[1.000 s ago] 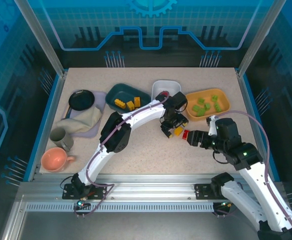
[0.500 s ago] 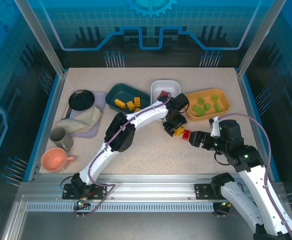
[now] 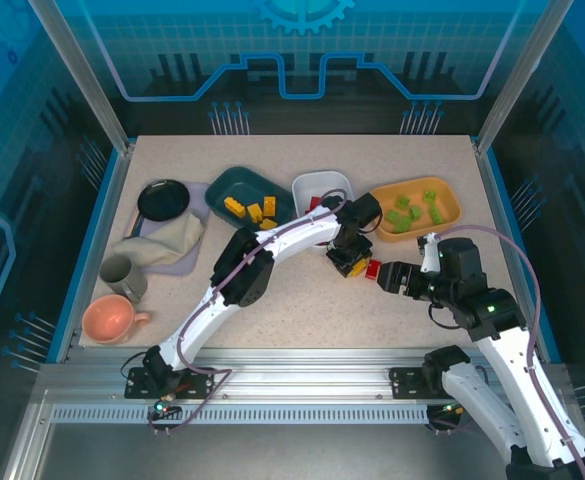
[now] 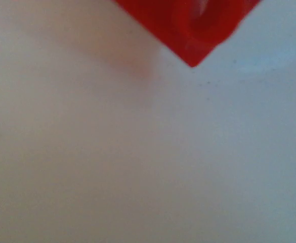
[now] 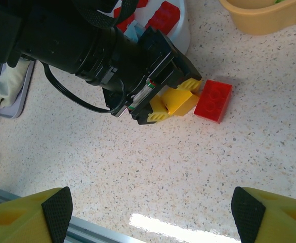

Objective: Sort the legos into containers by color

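1. Nearest the arm bases, the right gripper [image 5: 151, 207] hovers over the counter [image 3: 302, 315] with its jaws wide and nothing between them. It faces the red brick [image 5: 213, 100] from a short way off. Because it sits close to the other arm, it would do best to hold off until that arm lifts clear.
2. Just beyond, the left gripper [image 5: 175, 99] has its jaws narrowed onto the yellow brick [image 5: 180, 105], with the pads against two opposite sides. The brick rests on the counter just beside the red one, and may be touching it. The step in hand is judged to be picking up this brick. A firm squeeze and a straight vertical lift should keep the red neighbour from being dragged along.
3. Farther back stand the containers:
   - The dark teal tray [image 3: 222, 187] holds yellow bricks [image 3: 255, 209] and is the likely destination.
   - The white tray [image 3: 300, 188] holds red bricks.
   - The orange tray [image 3: 450, 205] holds green bricks [image 3: 412, 212].
4. The counter is flat, hard and pale with speckles, and it shows glare. A nudged brick would probably slide on it.
5. At the left edge are a pink cup [image 3: 110, 318], a grey cup [image 3: 122, 272], a cloth [image 3: 167, 245] and a black dish [image 3: 162, 200]. Clear panels lit blue on an aluminium frame enclose the cell.
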Tool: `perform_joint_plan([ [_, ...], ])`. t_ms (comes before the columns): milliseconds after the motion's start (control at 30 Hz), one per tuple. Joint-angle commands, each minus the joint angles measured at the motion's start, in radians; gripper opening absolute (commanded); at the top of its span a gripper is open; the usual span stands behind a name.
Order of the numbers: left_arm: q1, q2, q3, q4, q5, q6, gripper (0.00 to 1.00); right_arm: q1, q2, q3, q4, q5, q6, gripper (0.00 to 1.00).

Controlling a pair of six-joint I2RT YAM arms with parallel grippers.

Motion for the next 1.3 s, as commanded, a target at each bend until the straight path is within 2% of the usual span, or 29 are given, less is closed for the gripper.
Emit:
perform_joint_plan([
  [0,-0.007,-0.012,0.013,-0.051,-0.053,0.032,0.34,-0.016,-0.003,-0.011,0.024,-0.021,-0.011,0.85],
  [133,-0.007,-0.021,0.079,-0.100,-0.094,0.079,0.33,-0.016,-0.001,-0.009,0.021,-0.020,-0.013,0.84],
  [333,-0.007,-0.094,0.082,-0.124,-0.128,0.106,0.33,-0.019,0.013,0.002,0.027,-0.027,-0.022,0.85],
  [600,0.009,-0.205,0.059,-0.137,-0.078,0.130,0.33,-0.029,0.051,0.033,0.052,-0.034,-0.042,0.84],
  [767,0.047,-0.312,0.021,-0.166,-0.100,0.230,0.33,-0.041,0.061,0.044,0.187,-0.097,-0.022,0.85],
  [900,0.134,-0.419,-0.102,-0.169,-0.162,0.322,0.33,-0.039,0.101,0.021,0.382,-0.159,0.037,0.84],
  [1033,0.283,-0.469,-0.203,-0.139,-0.176,0.416,0.33,0.015,0.216,0.048,0.468,-0.141,0.015,0.84],
  [1267,0.520,-0.381,-0.167,-0.104,-0.278,0.548,0.33,0.115,0.411,0.153,0.606,-0.100,0.010,0.86],
])
